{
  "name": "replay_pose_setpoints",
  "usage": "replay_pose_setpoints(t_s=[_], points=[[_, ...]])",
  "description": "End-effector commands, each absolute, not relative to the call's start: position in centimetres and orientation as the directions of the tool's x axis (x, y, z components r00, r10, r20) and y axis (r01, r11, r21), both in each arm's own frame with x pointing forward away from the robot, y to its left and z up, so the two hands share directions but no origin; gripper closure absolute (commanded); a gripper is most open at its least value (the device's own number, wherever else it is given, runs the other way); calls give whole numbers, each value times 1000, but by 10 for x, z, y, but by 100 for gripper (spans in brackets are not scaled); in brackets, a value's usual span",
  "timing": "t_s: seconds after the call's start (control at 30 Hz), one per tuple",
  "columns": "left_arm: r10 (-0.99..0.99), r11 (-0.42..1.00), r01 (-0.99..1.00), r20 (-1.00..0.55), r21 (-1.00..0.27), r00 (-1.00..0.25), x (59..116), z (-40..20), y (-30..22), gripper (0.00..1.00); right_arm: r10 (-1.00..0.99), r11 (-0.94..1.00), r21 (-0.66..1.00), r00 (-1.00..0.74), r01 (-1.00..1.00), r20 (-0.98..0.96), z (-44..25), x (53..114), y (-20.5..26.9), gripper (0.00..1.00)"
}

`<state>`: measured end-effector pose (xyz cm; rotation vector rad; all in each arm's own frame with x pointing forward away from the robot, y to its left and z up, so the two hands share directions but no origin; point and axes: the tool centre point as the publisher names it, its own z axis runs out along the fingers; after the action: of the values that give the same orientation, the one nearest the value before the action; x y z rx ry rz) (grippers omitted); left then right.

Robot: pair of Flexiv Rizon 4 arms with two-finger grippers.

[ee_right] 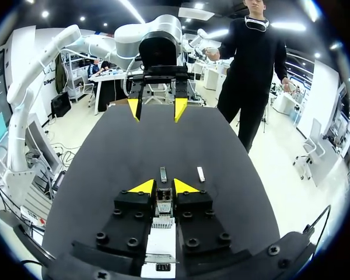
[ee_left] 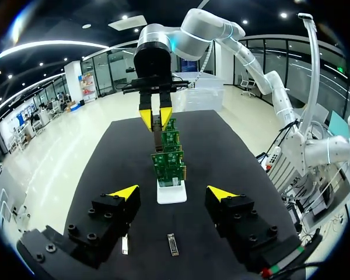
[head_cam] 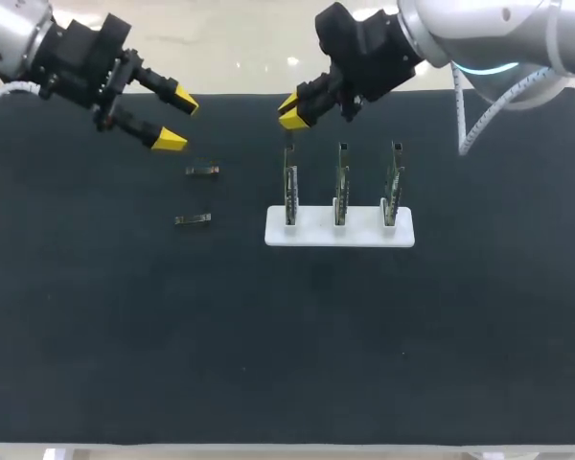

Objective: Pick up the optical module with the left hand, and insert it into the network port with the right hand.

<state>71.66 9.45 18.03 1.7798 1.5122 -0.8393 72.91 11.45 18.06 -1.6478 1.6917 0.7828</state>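
Observation:
My right gripper (head_cam: 292, 110) hangs just above the leftmost of three upright green network cards (head_cam: 290, 195) on a white stand (head_cam: 339, 233). It is shut on an optical module (ee_right: 163, 201), a small metal piece between its yellow tips, pointing down at that card. My left gripper (head_cam: 177, 121) is open at the far left of the mat, holding nothing. Two more optical modules (head_cam: 202, 170) (head_cam: 193, 219) lie flat on the mat below it. In the left wrist view these modules (ee_left: 172, 244) (ee_left: 125, 244) lie under the open gripper (ee_left: 172, 192), with the cards (ee_left: 168, 166) ahead.
A black mat (head_cam: 287, 345) covers the table. The white stand (ee_left: 171, 193) sits at its middle, far half. The near half of the mat carries no objects.

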Motion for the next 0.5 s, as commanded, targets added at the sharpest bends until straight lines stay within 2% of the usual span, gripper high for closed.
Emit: replay_pose_setpoints(t_s=[0.03, 0.5], points=[[579, -126, 990, -805, 68, 129, 717, 181, 94, 0, -615, 35, -18, -7, -999, -788, 181, 729, 114, 100], [579, -126, 990, -805, 68, 129, 717, 181, 94, 0, -609, 26, -23, 3, -999, -793, 178, 731, 110, 100]])
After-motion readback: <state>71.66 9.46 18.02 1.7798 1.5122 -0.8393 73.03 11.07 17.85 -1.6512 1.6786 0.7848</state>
